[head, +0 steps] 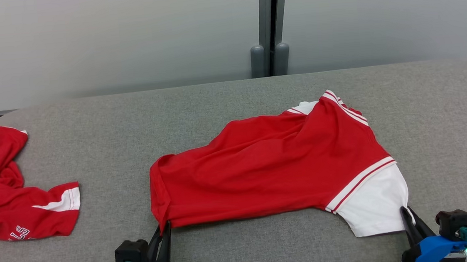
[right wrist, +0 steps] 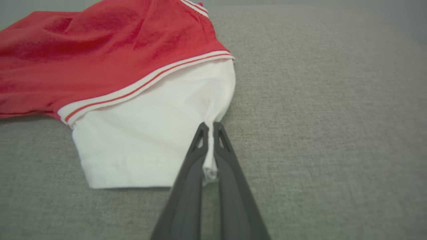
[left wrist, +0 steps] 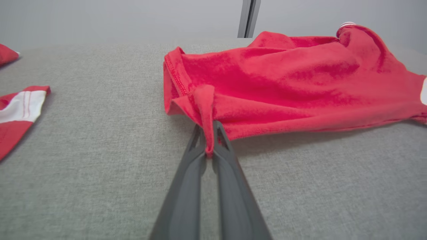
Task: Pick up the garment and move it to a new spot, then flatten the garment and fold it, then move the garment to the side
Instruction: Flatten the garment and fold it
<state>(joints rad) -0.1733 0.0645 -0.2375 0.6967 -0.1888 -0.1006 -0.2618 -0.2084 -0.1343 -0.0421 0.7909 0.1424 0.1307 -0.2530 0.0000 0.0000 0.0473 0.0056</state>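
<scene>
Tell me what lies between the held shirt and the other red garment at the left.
Nothing but bare grey tabletop separates the shirt from the garment, as seen in the head and left wrist views.

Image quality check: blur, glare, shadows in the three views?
Head view: sharp, even light, thin shadow under the garment. Left wrist view: garment crisp, left gripper soft near the lens. Right wrist view: softer overall, white sleeve nearly washed out.
</scene>
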